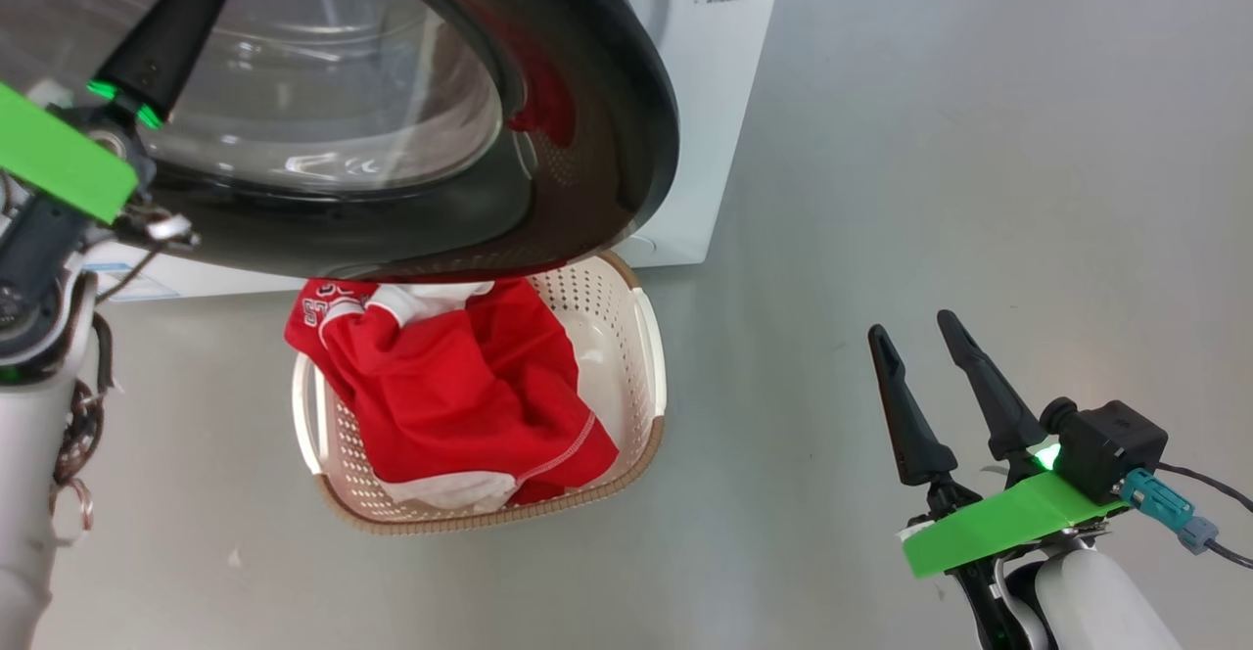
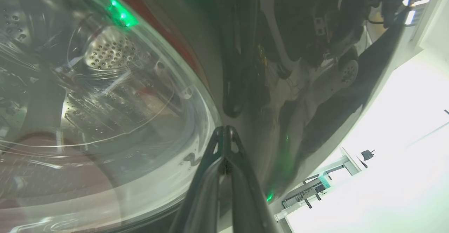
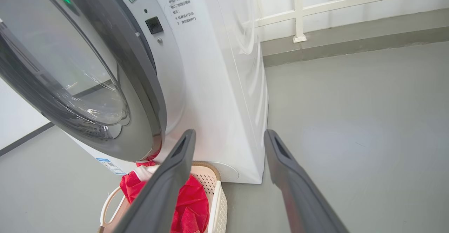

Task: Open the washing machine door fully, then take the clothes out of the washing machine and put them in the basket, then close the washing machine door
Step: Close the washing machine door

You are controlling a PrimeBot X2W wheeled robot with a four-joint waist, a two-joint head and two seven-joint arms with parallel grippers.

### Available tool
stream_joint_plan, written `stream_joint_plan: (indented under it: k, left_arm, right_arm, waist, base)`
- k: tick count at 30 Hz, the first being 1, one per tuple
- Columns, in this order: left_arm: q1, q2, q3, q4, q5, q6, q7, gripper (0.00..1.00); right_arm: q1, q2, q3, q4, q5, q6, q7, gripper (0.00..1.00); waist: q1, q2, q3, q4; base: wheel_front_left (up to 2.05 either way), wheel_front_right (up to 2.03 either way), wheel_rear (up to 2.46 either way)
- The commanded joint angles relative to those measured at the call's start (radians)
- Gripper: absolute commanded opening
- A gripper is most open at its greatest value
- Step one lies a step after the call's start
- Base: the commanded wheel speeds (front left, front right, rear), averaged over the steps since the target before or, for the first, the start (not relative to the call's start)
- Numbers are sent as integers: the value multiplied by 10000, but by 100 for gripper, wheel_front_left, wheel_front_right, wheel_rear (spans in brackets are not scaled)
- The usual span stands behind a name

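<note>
The washing machine door (image 1: 612, 131), black-rimmed with a clear glass bowl, stands ajar from the white washing machine (image 1: 710, 92) and hangs over the basket. My left gripper (image 2: 224, 130) is shut with nothing in it. Its tips are against or just off the door's outer face, where the glass meets the rim; its dark finger (image 1: 166, 33) crosses the glass. The red and white clothes (image 1: 460, 386) lie heaped in the cream basket (image 1: 646, 356) on the floor below the door. My right gripper (image 1: 910, 325) is open and empty, well right of the basket. The right wrist view shows that gripper (image 3: 229, 133), the door (image 3: 140, 85), the basket (image 3: 220, 205) and the clothes (image 3: 191, 205).
Bare grey floor (image 1: 979, 190) spreads to the right of the machine and around the basket. A white railing and a low wall (image 3: 350, 26) run behind the machine. The door latch socket (image 3: 153, 25) shows on the machine's front beside the door edge.
</note>
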Motion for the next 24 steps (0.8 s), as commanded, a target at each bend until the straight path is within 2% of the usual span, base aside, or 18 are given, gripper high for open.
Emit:
stream_joint_plan:
  k: [1, 8, 13, 16, 17, 18, 19, 20, 21, 23, 24]
  left_arm:
    - [116, 586, 261, -353, -196, -60, -107, 0]
    - [795, 597, 177, -776, -390, -60, -467, 0]
    - [1558, 611, 125, -1131, -464, -60, -849, 36]
    - [2053, 620, 94, -1325, -480, -60, -1099, 49]
    - [2225, 625, 85, -1360, -473, -60, -1194, 64]
    - [2399, 626, 67, -1394, -464, -60, -1288, 70]
    - [2579, 608, 25, -1418, -468, -60, -1361, 73]
    - [2762, 604, 7, -1441, -472, -60, -1450, 83]
    - [2935, 586, -4, -1469, -492, -60, -1541, 88]
    - [3270, 574, -29, -1519, -508, -60, -1713, 92]
    - [3435, 566, -33, -1538, -525, -60, -1802, 100]
  right_arm:
    - [-38, -44, 215, -185, -93, 63, -65, 100]
    - [150, -182, 237, -137, -76, 63, -65, 100]
    - [409, -304, 216, -183, -80, 63, -65, 100]
    - [546, -383, 201, -211, -86, 63, -65, 100]
    - [587, -407, 198, -215, -86, 63, -65, 100]
    - [629, -431, 198, -220, -86, 63, -65, 100]
    - [676, -454, 189, -216, -84, 63, -65, 100]
    - [727, -477, 192, -220, -86, 63, -65, 100]
    - [765, -500, 191, -220, -84, 63, -65, 100]
    - [847, -543, 182, -218, -83, 63, -65, 100]
    - [886, -559, 176, -211, -80, 63, -65, 100]
  waist:
    - [0, 0, -151, 108]
    - [0, 0, -490, 266]
    - [0, 0, -762, 418]
    - [0, 0, -893, 517]
    - [0, 0, -929, 546]
    - [0, 0, -972, 571]
    - [0, 0, -1040, 609]
    - [0, 0, -1078, 633]
    - [0, 0, -1123, 659]
    - [0, 0, -1214, 713]
    - [0, 0, -1260, 737]
  base:
    - [0, 0, 0]
    - [0, 0, 0]
    - [0, 0, 0]
    - [0, 0, 0]
    - [0, 0, 0]
    - [0, 0, 0]
    - [0, 0, 0]
    - [0, 0, 0]
    - [0, 0, 0]
    - [0, 0, 0]
    - [0, 0, 0]
